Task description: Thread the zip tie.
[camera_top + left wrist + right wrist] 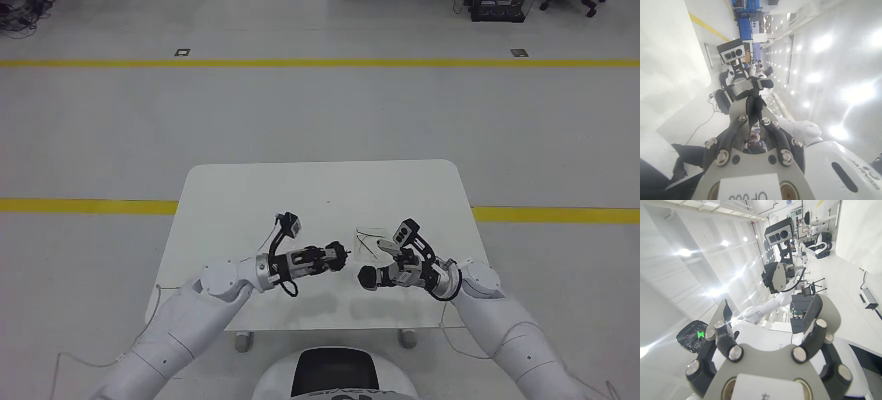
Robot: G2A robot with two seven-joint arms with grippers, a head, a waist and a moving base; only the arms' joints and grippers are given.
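Note:
My left gripper (343, 254) hangs over the front middle of the white table (300, 190), pointing right. In the left wrist view its fingers (738, 106) are shut on a thin dark zip tie (750, 121) that runs up between them. My right gripper (366, 276) faces it from a short gap away and appears past the left fingertips as the right gripper (753, 85). In its own view the right gripper (770, 306) is open, its pads wide apart with nothing between them, and the left gripper (765, 277) shows farther off. A thin wire-like line (372, 237) lies on the table just behind both grippers.
The table's front edge (330, 328) is close below both arms, and its far half is bare. Yellow lines (90, 206) cross the floor on either side. A power brick with a cable (867, 299) lies on the floor beside the table.

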